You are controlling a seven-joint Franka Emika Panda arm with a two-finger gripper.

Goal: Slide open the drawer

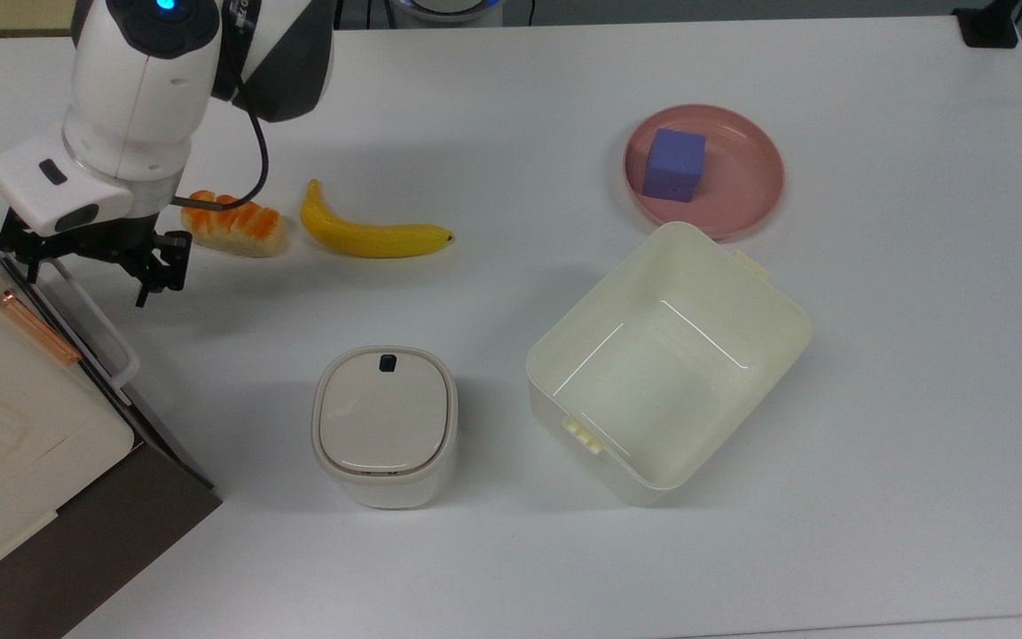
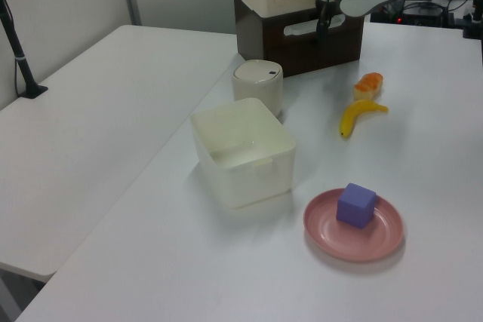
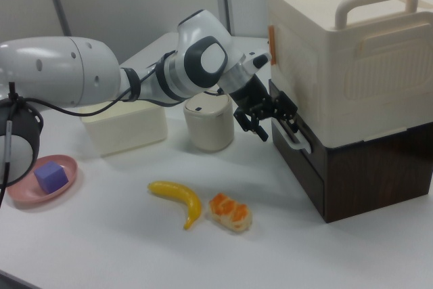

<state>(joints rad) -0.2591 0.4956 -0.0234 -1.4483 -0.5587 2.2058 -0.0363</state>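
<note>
The drawer is the dark brown front at the bottom of a cabinet, at the right view's right and the top view's lower left. Its white loop handle sticks out towards the table. I see no gap around the drawer front in the right view. My gripper hangs at the handle's far end, open, with its black fingers spread on either side of that end. In the left view the gripper is at the cabinet's front, beside the handle.
A cream lidded box sits on top of the cabinet. On the table lie an orange-topped food piece and a banana. Also there are a small lidded white container, a cream bin, and a pink plate holding a purple cube.
</note>
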